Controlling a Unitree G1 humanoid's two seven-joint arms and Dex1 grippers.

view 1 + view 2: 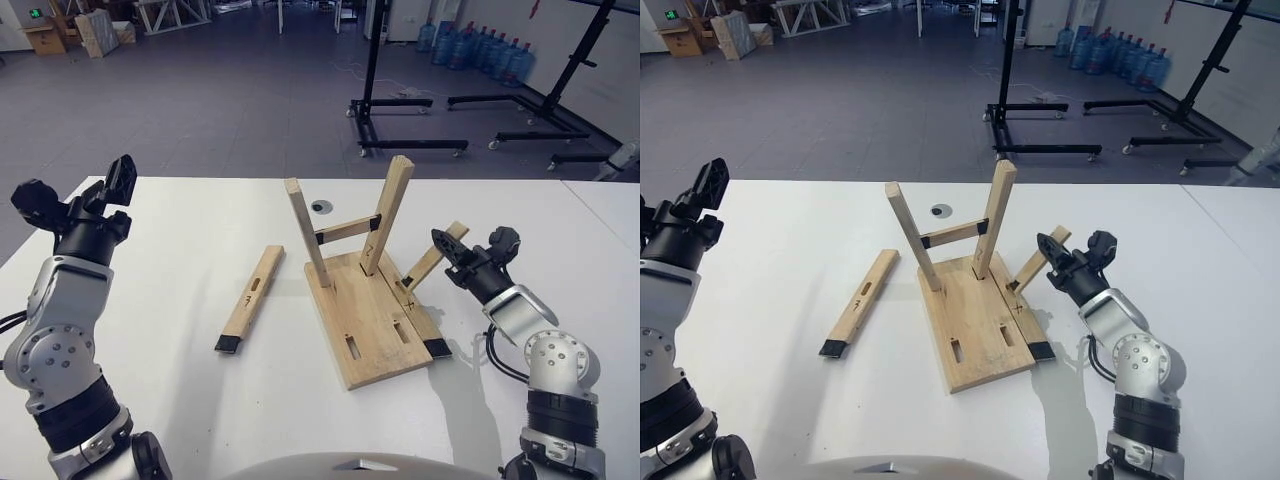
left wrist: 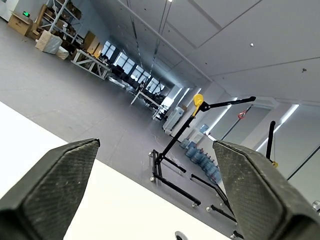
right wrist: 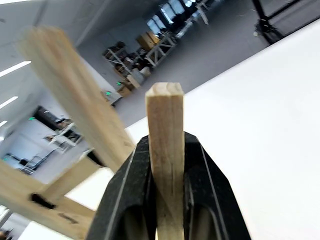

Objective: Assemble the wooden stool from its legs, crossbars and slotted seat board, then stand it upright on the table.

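The slotted seat board (image 1: 372, 318) lies flat on the white table. Two legs (image 1: 306, 230) (image 1: 388, 212) stand up from its far end, joined by a crossbar (image 1: 348, 230). A third leg (image 1: 418, 318) lies along the board's right edge, black foot toward me. From it a second crossbar (image 1: 432, 260) slants up to the right, and my right gripper (image 1: 449, 250) is shut on its upper end (image 3: 165, 145). A fourth leg (image 1: 250, 298) lies loose on the table left of the board. Raised at the far left, well away from the parts, my left gripper (image 1: 118, 182) is open, its fingers (image 2: 50, 187) wide apart and holding nothing.
A small round hole (image 1: 320, 207) sits in the table behind the stool parts. The table's far edge (image 1: 200, 180) runs just beyond it. Black wheeled stands (image 1: 410, 110) are on the floor behind, off the table.
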